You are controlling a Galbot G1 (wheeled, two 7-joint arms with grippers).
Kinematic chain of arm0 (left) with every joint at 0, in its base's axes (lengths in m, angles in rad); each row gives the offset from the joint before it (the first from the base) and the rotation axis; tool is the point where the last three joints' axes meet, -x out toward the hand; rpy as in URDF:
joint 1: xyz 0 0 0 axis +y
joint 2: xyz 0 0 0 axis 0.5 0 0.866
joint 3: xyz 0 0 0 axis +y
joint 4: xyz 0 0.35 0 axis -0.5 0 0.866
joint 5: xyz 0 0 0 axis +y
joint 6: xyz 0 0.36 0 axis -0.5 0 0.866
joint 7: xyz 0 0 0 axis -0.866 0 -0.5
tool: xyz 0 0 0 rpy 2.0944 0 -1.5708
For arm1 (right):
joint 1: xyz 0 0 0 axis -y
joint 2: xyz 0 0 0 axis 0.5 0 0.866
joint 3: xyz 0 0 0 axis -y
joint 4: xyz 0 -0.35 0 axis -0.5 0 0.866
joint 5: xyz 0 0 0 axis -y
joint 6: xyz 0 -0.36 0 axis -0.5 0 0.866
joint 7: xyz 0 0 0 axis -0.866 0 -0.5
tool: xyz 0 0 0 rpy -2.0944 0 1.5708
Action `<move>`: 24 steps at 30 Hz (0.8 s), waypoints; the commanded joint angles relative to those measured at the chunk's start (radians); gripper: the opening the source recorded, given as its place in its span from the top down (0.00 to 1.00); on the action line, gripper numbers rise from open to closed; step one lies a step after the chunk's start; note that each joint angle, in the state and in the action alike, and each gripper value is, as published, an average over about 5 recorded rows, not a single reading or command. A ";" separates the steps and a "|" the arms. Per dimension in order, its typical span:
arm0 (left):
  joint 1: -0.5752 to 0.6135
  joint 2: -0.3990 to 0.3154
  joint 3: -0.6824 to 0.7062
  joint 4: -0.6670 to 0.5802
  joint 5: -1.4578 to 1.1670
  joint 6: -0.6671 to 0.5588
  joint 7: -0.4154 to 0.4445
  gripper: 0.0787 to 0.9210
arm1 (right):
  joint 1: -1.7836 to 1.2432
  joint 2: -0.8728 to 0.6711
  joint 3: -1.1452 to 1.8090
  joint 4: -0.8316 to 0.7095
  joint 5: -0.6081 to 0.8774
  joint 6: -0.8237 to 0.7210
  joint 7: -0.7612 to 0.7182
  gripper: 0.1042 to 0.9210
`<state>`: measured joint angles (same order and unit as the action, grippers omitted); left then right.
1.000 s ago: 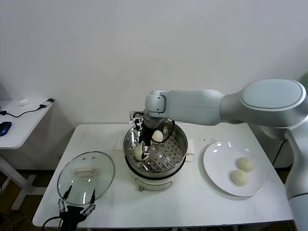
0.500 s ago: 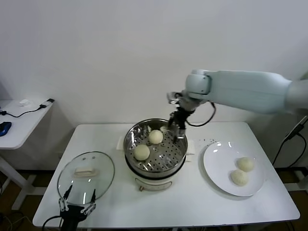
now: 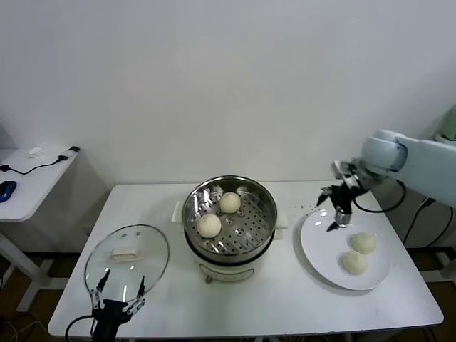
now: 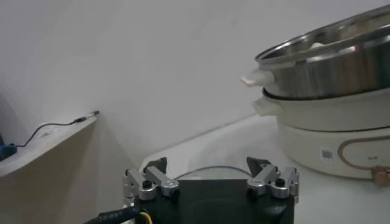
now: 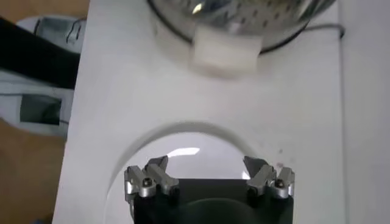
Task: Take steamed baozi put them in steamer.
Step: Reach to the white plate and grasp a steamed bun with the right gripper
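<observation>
Two cream-white baozi (image 3: 209, 225) (image 3: 230, 202) lie in the shiny steel steamer (image 3: 265, 211) on its white cooker base in the middle of the table. Two more baozi (image 3: 364, 243) (image 3: 355, 263) lie on the flat white plate (image 3: 318, 244) at the right. My right gripper (image 3: 337, 215) is open and empty, above the plate's left rim, clear of the buns; the right wrist view shows the plate (image 5: 183, 149) under its gripper (image 5: 207, 164) and the steamer (image 5: 241, 15) beyond. My left gripper (image 3: 117, 305) is parked open at the table's front left; its own view shows it (image 4: 208, 165) beside the steamer (image 4: 323, 61).
A round glass lid (image 3: 153, 274) with a white handle (image 3: 125, 254) lies on the table left of the steamer, just beyond my left gripper. A white side table (image 3: 32, 182) with cables stands at the far left. The wall is close behind the table.
My right gripper has left the steamer, swung right and come over the plate, empty. The second baozi stays in the steamer. The left arm has barely moved.
</observation>
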<state>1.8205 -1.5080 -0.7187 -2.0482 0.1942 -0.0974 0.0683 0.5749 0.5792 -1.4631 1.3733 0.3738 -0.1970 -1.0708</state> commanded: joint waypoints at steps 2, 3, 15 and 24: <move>-0.001 -0.005 -0.002 -0.011 -0.025 -0.030 0.003 0.12 | -0.384 -0.118 0.289 -0.067 -0.290 0.046 -0.006 0.12; 0.000 -0.006 -0.002 -0.013 -0.029 -0.033 0.004 0.12 | -0.403 -0.111 0.303 -0.076 -0.297 0.041 -0.005 0.12; 0.007 -0.016 -0.012 -0.010 -0.021 -0.035 0.001 0.12 | -0.493 -0.069 0.351 -0.126 -0.322 0.025 -0.012 0.12; 0.011 -0.020 -0.010 -0.002 -0.012 -0.035 0.000 0.12 | -0.528 -0.032 0.399 -0.176 -0.352 0.041 -0.009 0.12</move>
<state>1.8303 -1.5273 -0.7294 -2.0514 0.1819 -0.1286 0.0680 0.1208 0.5357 -1.1271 1.2374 0.0705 -0.1648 -1.0799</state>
